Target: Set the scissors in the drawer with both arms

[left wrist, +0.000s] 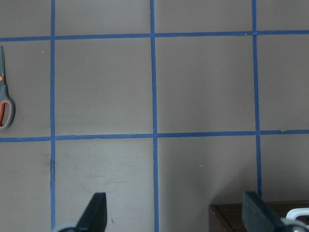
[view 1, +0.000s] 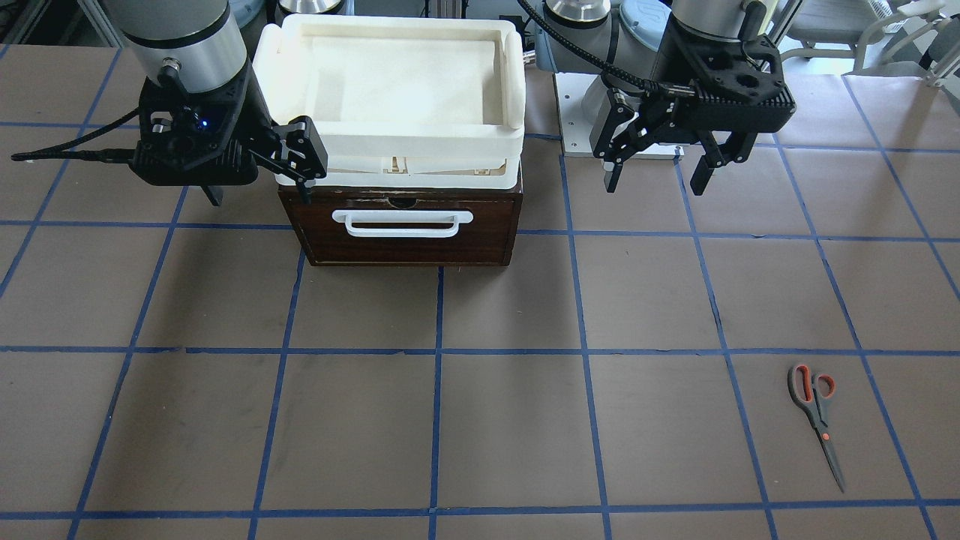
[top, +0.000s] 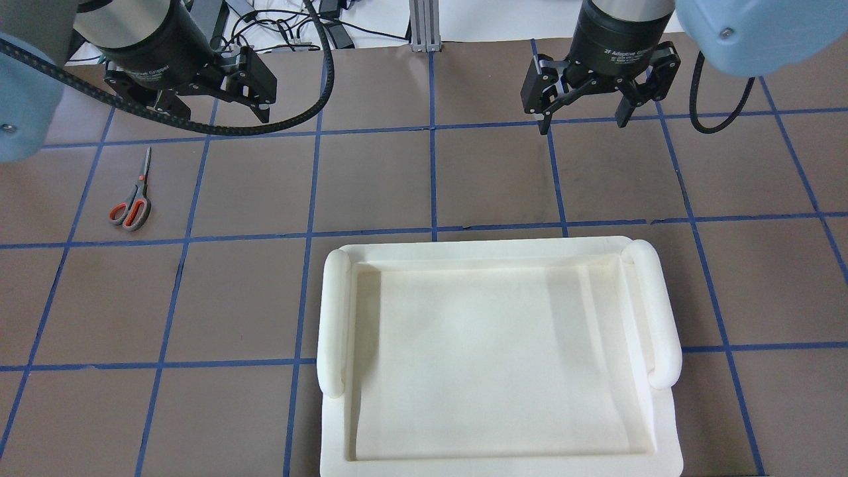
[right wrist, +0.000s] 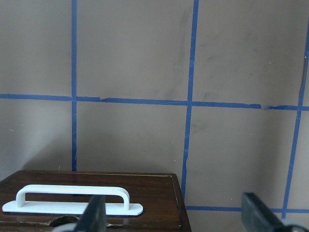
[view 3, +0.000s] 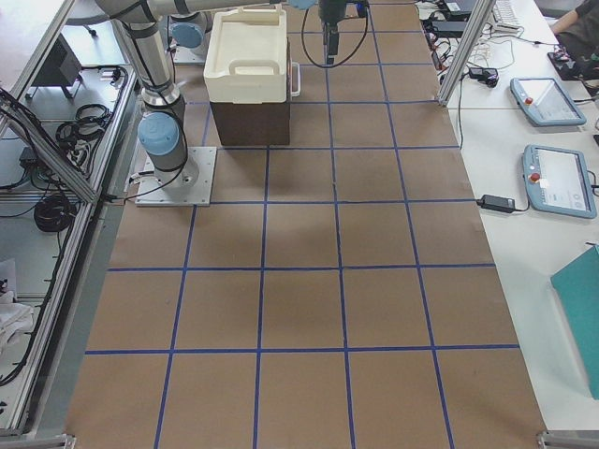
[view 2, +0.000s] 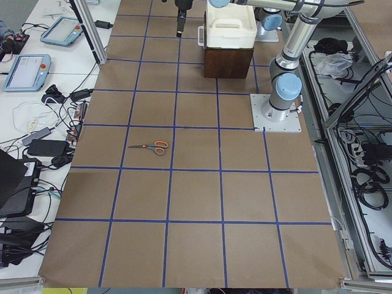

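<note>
The scissors (view 1: 816, 420) lie flat on the brown table, closed, with dark grey and orange handles. They also show in the overhead view (top: 132, 199) and at the left edge of the left wrist view (left wrist: 6, 96). The dark brown drawer (view 1: 409, 229) is shut, its white bar handle (view 1: 405, 223) facing away from the robot. My left gripper (view 1: 656, 184) is open and empty, hovering beside the drawer, well back from the scissors. My right gripper (view 1: 260, 199) is open and empty, hovering at the drawer's other side, above and just in front of its handle (right wrist: 72, 200).
A cream-white plastic tray (view 1: 517, 90) sits on top of the drawer's cabinet. The left arm's base plate (view 1: 577, 142) is beside the cabinet. Blue tape lines grid the table. Tablets and cables lie on side benches (view 2: 37, 73).
</note>
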{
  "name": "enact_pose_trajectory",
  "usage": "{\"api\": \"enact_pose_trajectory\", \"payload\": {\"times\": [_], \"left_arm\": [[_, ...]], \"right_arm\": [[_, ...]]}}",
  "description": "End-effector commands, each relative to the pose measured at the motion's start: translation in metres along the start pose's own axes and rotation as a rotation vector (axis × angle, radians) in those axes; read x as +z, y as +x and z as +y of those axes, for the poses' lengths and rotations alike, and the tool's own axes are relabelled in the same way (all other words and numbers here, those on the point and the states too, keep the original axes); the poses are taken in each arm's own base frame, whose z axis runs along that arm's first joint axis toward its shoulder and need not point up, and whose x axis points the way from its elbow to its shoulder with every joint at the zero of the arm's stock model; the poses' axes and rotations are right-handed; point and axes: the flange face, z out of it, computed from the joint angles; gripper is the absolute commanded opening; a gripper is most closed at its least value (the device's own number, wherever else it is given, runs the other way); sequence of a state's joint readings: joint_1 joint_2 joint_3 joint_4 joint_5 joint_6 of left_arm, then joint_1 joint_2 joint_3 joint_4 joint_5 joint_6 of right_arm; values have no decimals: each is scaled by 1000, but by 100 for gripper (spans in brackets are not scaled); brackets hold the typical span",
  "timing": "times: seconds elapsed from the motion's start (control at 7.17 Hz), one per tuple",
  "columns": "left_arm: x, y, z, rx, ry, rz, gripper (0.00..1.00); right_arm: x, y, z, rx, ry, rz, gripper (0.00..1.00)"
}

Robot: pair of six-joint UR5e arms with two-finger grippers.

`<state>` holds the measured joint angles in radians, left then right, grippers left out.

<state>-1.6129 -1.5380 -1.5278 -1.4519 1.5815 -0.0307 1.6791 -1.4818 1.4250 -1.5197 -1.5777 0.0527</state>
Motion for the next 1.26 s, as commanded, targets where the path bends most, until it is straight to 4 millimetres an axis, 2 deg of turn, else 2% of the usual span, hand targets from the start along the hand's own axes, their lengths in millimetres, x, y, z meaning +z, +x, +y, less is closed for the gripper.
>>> {"api": "enact_pose_trajectory", "payload": {"times": [0.0, 0.84, 0.98, 1.12], "left_arm": [[-1, 1, 0, 1, 2, 2, 100], [-6, -3, 2, -4, 12, 1, 100], [1, -2, 6, -9, -24, -7, 100], [6, -13, 9, -24, -55, -53, 100]], "right_arm": [[-1, 1, 0, 0, 5, -6, 100], [-1, 4, -6, 11, 29, 11, 100], [0, 4, -6, 16, 29, 12, 100], [-2, 5, -4, 84, 31, 12, 100]]}}
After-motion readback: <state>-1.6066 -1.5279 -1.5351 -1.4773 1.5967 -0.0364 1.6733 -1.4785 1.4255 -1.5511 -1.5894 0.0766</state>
